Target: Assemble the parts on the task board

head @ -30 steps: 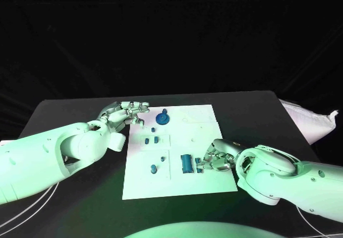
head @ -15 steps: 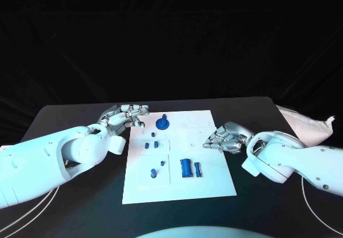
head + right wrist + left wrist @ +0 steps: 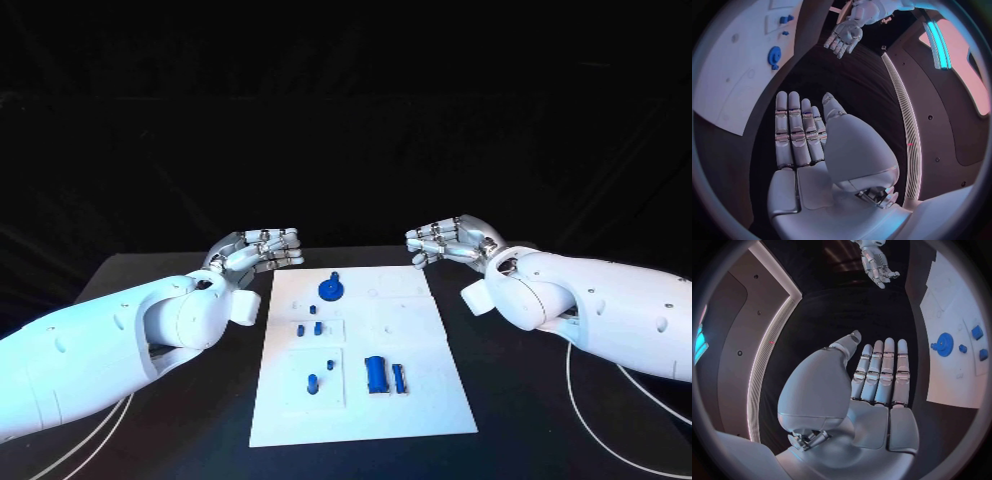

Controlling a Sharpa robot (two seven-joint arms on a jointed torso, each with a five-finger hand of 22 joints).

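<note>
Hands, left (image 3: 260,248) and right (image 3: 450,240), flat, fingers together, empty, beyond task board (image 3: 433,400).

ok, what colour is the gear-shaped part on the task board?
Blue. The gear-shaped part shows best in the left wrist view, on the white task board.

Probably a lab: black table (image 3: 173,275) (dark curtained backdrop).

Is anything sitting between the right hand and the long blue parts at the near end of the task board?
Nothing visible does. The right hand hovers empty off the task board's far right corner, and only bare white board lies between it and the two long blue parts.
</note>
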